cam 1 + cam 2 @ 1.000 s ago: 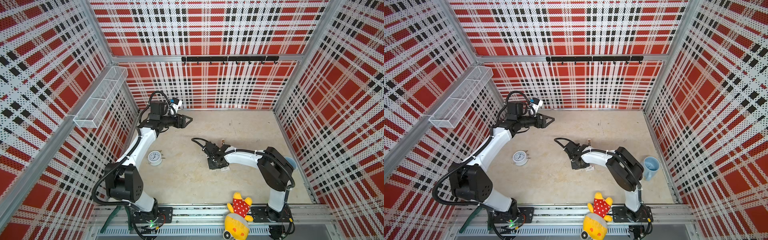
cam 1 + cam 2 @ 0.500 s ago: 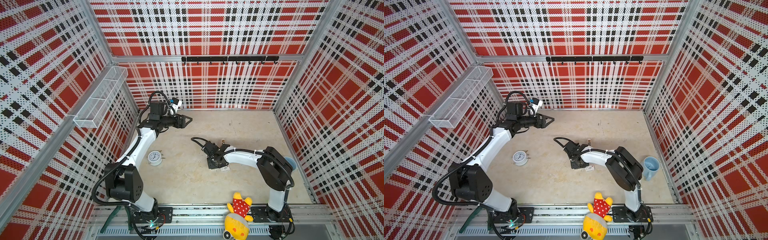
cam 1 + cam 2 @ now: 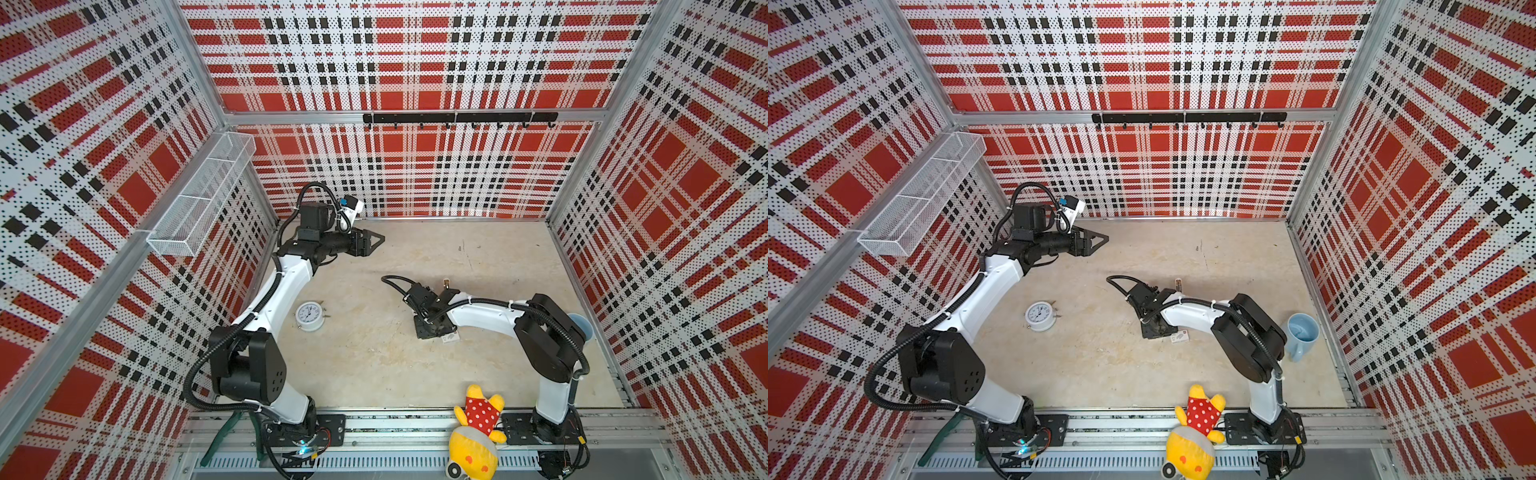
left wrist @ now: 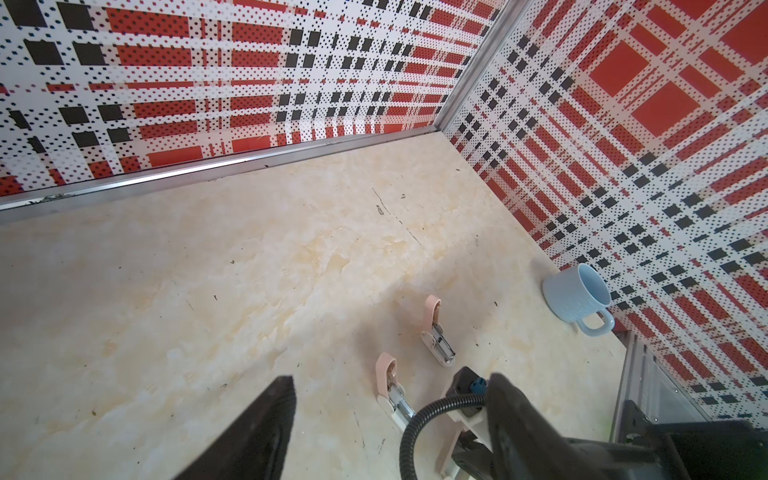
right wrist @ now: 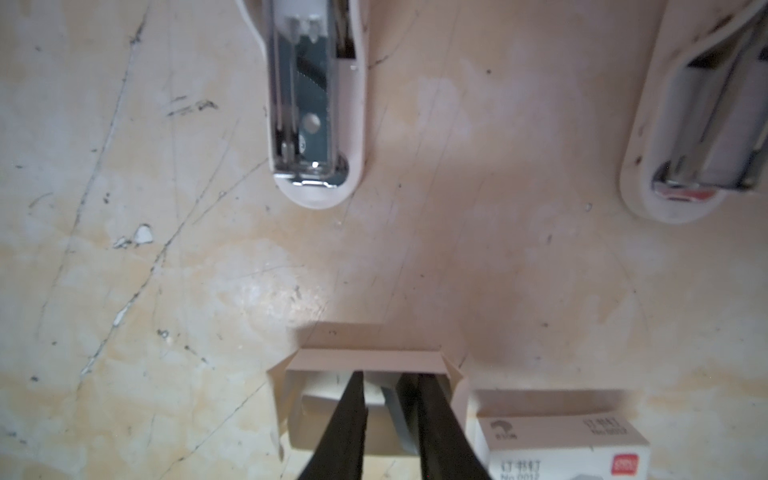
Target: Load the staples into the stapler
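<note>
Two pink staplers, box marked "订书钉 No.0012", R jaws part open in the open staple box, L jaws released.

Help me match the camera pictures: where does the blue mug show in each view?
Top view: blue mug peeks from behind the right arm, close to the right plaid wall.
Top view: mug wholly clear beside that arm, same wall.
Left wrist: mug on the table near that wall's foot.
Right wrist: not in it.
Shared landmark: the right plaid wall.
</note>
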Tool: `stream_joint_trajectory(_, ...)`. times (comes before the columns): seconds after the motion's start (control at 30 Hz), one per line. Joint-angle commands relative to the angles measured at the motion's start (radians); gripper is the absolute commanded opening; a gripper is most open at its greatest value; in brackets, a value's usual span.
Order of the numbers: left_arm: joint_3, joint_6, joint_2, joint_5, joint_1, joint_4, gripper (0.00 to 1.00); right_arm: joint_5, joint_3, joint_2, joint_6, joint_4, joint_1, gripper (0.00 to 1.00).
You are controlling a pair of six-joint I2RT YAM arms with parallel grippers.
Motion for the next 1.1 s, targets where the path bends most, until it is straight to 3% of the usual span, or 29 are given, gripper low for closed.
stream_joint_trajectory(0.0,0.002,-0.016,-0.023,0.013,0.007,0.027,0.75,-0.004,0.022,-0.039,0.002,-0.011,0.010,0.25)
stream_joint_trajectory(1.07,-0.016,-0.026,-0.025,0.012,0.003,0.042,0.75,-0.039,0.062,-0.024,-0.008,0.003,0.025,0.23)
